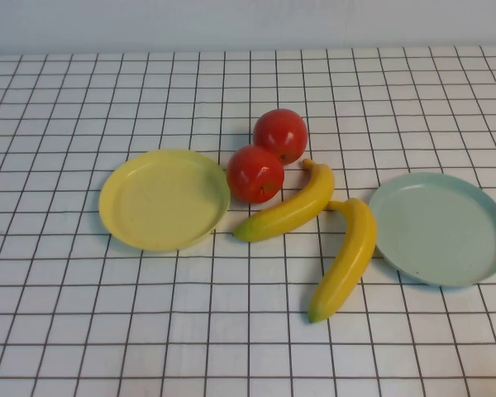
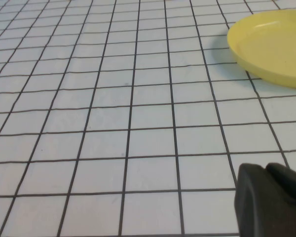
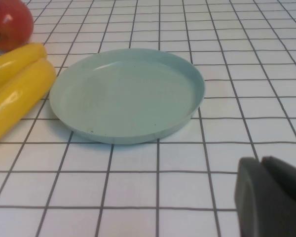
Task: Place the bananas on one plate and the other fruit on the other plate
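Grid tablecloth (image 1: 66, 331) | left hand (image 2: 271, 202) unclear | right hand (image 3: 271, 197) unclear, both touching nothing

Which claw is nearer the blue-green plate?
Right. The right claw hangs just short of the blue-green plate; the left claw is near the yellow plate, across the table.

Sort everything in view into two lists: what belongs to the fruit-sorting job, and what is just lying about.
Belongs to the job:
- two bananas, on the cloth between the plates
- two red fruits, on the cloth
- blue-green plate
- yellow plate
- left tool and right tool, each seen only at the edge of its own wrist view

Just lying about:
- only the checked tablecloth
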Robot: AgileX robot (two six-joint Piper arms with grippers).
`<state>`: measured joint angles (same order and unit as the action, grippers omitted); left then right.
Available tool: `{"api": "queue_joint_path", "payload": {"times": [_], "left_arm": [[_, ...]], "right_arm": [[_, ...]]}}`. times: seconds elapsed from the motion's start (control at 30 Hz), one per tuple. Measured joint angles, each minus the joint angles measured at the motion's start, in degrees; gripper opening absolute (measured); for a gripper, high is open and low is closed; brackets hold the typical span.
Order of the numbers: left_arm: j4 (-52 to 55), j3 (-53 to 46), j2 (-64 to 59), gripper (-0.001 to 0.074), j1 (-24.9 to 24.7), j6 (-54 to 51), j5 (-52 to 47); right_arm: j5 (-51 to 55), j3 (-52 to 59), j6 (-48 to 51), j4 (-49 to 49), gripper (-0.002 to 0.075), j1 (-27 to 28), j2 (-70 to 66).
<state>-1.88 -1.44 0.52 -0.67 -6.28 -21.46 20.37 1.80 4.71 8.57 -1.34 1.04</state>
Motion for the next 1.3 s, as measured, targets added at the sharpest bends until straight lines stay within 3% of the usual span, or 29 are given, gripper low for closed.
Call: {"api": "queue_joint_path", "payload": {"times": [1.13,1.3], "left_arm": [[3.76,0.0,0.0,-0.0003,0.0,0.0,0.0],[3.56,0.0,0.0,-0.0004,0.0,0.41,5.59]], "right_arm": [[0.0,0.0,0.0,0.0,-0.0016,0.0,0.0],[0.0,0.0,0.0,0.0,-0.0016,0.0,0.0]]}}
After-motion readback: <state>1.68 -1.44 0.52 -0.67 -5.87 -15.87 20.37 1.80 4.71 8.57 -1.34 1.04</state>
